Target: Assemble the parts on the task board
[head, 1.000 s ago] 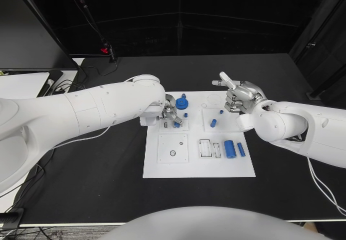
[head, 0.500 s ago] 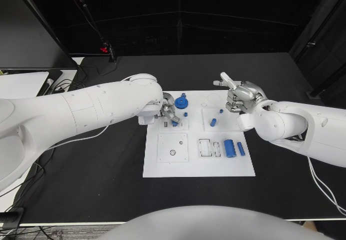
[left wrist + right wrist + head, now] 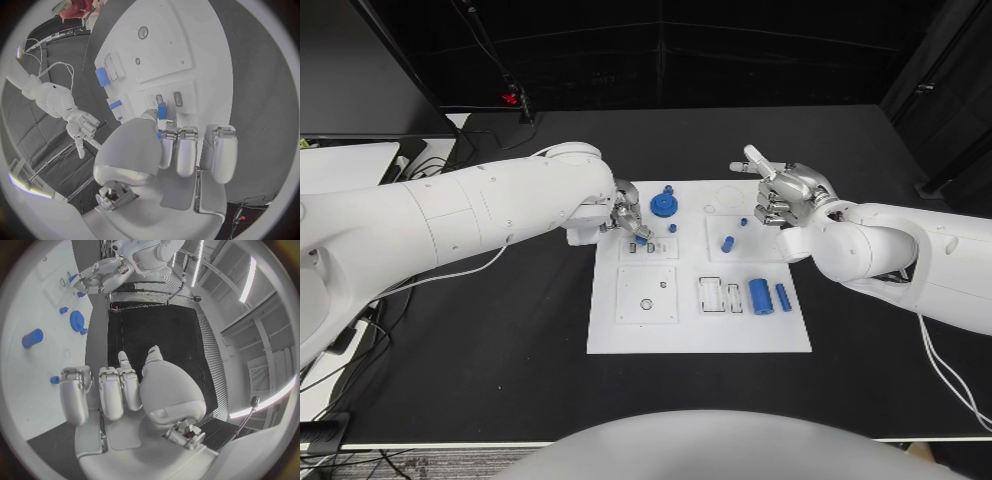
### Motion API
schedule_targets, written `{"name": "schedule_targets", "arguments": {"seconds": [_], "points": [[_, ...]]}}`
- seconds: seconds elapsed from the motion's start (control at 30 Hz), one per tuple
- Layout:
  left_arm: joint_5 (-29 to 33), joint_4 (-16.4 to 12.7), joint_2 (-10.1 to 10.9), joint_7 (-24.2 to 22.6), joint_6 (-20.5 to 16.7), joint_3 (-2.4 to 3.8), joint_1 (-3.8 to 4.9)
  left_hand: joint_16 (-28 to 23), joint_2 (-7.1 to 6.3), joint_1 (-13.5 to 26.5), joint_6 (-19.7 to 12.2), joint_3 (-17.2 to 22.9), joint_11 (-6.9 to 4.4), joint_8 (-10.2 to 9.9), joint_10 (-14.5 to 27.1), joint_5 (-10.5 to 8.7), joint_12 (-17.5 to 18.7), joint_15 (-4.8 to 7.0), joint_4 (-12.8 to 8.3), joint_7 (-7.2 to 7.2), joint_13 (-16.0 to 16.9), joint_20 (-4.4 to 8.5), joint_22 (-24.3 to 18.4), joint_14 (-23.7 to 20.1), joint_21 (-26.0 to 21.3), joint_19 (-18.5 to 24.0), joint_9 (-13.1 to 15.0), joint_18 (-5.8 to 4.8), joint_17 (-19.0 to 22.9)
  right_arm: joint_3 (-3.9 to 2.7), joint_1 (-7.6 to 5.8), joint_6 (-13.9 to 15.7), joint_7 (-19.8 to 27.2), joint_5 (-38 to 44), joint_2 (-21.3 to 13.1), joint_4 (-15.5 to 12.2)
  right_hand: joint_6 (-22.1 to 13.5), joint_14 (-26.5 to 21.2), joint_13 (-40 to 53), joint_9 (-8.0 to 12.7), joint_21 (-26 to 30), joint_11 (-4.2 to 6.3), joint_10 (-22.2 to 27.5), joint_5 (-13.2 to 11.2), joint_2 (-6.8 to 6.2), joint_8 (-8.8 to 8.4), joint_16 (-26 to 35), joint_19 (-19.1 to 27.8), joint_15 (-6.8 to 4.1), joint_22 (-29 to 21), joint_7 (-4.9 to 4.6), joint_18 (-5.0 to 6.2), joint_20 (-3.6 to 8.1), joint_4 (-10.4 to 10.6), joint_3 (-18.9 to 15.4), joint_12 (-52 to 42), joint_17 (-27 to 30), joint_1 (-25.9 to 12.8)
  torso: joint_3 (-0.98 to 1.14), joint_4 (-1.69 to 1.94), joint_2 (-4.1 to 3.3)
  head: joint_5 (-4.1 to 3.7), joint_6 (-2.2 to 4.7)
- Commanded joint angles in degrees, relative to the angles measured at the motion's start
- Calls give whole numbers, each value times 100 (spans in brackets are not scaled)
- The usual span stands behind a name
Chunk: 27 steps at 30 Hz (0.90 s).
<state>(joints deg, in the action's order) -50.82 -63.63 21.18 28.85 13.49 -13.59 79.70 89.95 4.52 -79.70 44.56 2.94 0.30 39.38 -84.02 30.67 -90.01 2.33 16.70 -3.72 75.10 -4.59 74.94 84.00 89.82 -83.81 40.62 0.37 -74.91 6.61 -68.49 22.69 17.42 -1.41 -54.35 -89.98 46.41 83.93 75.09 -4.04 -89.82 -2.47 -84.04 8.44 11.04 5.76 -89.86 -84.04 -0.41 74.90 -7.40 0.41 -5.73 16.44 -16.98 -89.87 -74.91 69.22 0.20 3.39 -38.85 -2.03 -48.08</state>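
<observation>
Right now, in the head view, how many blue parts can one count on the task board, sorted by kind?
Round blue part: 1
Long blue cylinders: 2
Small blue pieces: 5
Total: 8 plainly seen; more may be hidden.

Two bulky glossy white plastic arms with rounded shells and small dark screw holes, thin white cable looping beneath the left arm (image 3: pixel 459 225), silver metallic many-fingered left hand (image 3: pixel 623 222), matching silver right hand (image 3: pixel 783 195), pale grey segmented fingers (image 3: pixel 187 150), smooth domed grey palm housings
</observation>
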Motion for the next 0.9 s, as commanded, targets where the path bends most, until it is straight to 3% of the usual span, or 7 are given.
{"name": "schedule_targets", "arguments": {"seconds": [0.03,0.4,0.9], "points": [[17,-18,16,151,82,6,19,5,168,-226,65,21,-25,-10,-598,-42,1,37,3,39,1490,40,1506,600,18,-619,38,-37,-1509,0,-6,22,16,1,3,-2,6,607,1491,0,-18,-48,-596,-5,6,15,-14,-596,38,1510,-53,-41,-55,-8,23,-13,-1509,45,2,-2,-3,8,1],[13,-138,17,387,149,5,22,5,196,-166,71,45,-19,-29,-598,-57,1,36,15,32,1490,40,1506,600,18,-619,54,-37,-1509,2,-5,19,14,1,16,7,7,607,1491,0,-18,-50,-596,-7,8,16,-14,-596,39,1510,-55,-41,-57,-7,23,-13,-1509,46,-4,-6,-5,33,-8],[-145,-271,-21,523,-190,5,6,5,189,-154,72,57,-20,-37,-598,-65,1,35,3,36,1490,40,1506,600,18,-619,64,-37,-1509,3,-3,8,20,1,26,24,9,607,1491,0,-18,-53,-596,-10,10,18,-14,-596,42,1510,-57,-41,-59,-5,21,-13,-1509,47,-4,-6,-5,27,-19]]}}
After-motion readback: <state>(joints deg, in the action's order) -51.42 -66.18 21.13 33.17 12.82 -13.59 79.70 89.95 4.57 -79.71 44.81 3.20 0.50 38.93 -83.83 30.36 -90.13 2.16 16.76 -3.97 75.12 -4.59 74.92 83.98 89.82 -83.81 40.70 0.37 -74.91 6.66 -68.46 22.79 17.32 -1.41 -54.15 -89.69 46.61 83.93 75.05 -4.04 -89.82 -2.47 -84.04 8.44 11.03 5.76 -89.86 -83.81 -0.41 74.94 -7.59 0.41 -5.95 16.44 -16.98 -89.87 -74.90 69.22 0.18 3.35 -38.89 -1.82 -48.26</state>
